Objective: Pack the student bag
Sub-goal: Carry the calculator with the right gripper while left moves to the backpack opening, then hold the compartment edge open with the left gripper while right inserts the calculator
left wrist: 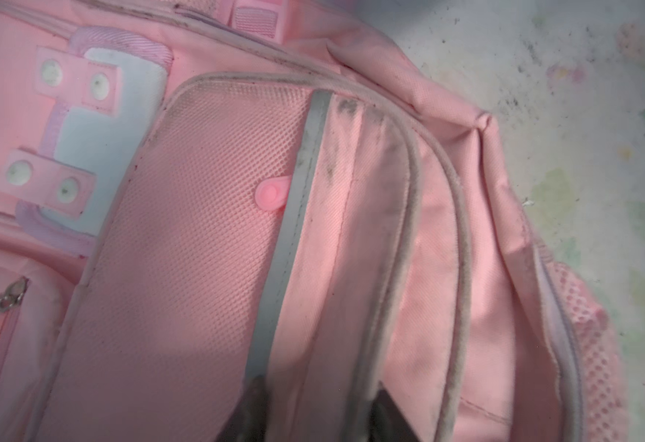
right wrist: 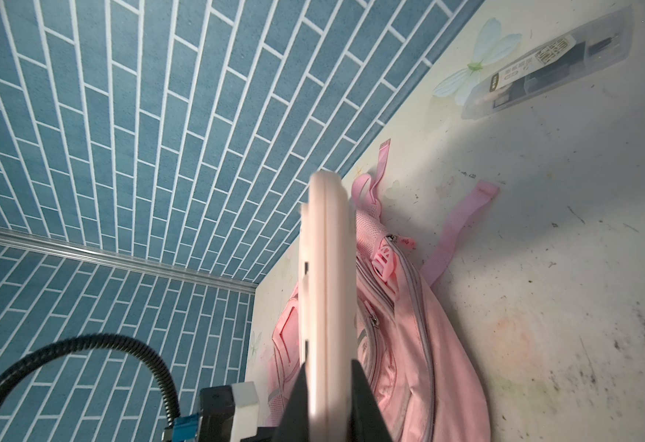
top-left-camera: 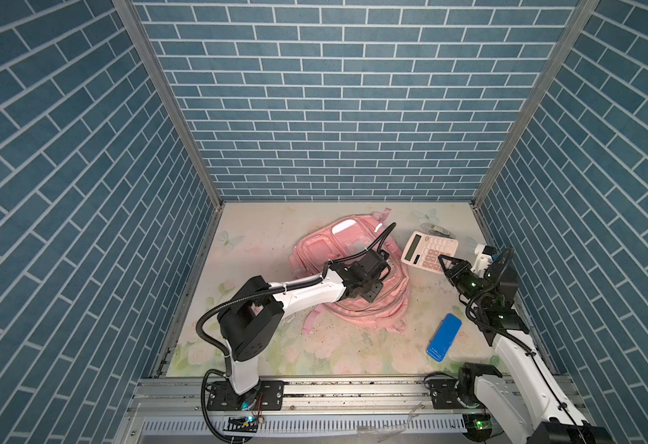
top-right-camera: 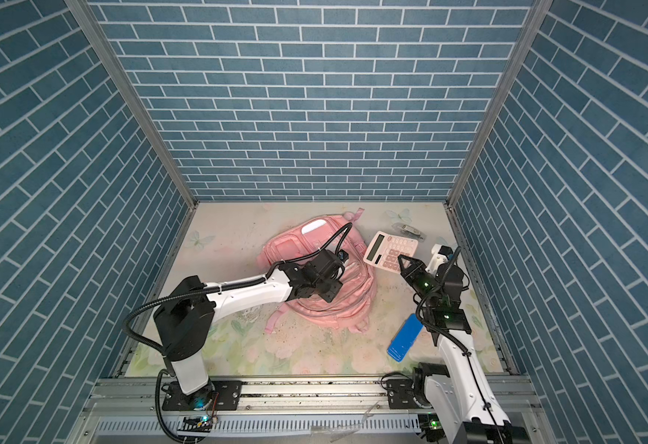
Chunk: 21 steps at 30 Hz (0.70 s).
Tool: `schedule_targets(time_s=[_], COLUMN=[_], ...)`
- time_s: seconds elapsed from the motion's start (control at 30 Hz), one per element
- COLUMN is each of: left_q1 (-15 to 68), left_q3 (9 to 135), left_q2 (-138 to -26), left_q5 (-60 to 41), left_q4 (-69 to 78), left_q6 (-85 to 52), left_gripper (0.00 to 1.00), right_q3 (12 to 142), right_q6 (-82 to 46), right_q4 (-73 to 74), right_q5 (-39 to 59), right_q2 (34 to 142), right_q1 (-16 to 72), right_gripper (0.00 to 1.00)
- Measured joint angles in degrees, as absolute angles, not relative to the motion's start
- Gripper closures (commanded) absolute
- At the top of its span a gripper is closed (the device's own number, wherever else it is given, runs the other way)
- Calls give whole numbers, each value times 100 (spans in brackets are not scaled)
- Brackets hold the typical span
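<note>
The student bag (top-left-camera: pixel 316 251) lies front up near the middle of the flowered table (top-left-camera: pixel 260 230), its straps trailing toward the back wall and the near edge. My left arm reaches over it from the left. In the left wrist view my left gripper (left wrist: pixel 319 415) is down on the front pocket, its two dark fingers either side of a fold of pink cloth next to the grey reflective strip (left wrist: pixel 298 214). Only the fingers' ends show at the frame's edge, so I cannot tell whether they have the cloth pinched or merely straddle it. Just beside the bag on the right, my right gripper (right wrist: pixel 328 367) is clamped on the pink calculator (top-left-camera: pixel 426 250), which the right wrist view shows edge-on between the jaws. Farther out, a clear pen case (top-left-camera: pixel 435 229) sits near the back right corner and a blue case (top-left-camera: pixel 444 337) lies toward the near right, both apart from the bag and untouched. I judge packing to be at an early stage: the calculator is in hand, nothing visibly inside, and I cannot make out an open compartment. Next, my left side needs a firm hold on a zip pull or pocket lip to make a mouth. Then my right must carry the calculator across and slide it in edge first without snagging the cloth.
</note>
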<state>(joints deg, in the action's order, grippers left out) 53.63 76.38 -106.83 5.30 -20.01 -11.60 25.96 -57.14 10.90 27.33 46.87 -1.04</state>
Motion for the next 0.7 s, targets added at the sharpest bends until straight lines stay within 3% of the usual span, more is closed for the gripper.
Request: schedule_targets(time_s=[0.07,0.47,0.7], left_q1=[5295,3999,3900], left_q3=[7688,8565,9083], left_q2=[-10718,-10377,-10383], left_q5=[429,-1007,-1448], left_q4=[-2010,-1791,-1734], left_q6=[-1234,-2217,-2810], left_gripper=[100,100,100], right_q3=[2596,2766,2768], right_q6=[-5693,-5310,-5349], right_q4=[1044,-134,21], right_q5=[2733,2469,2327], right_q2=[4683,3972,4495], right_q1=[-104,-84,532], right_gripper=[99,100,100])
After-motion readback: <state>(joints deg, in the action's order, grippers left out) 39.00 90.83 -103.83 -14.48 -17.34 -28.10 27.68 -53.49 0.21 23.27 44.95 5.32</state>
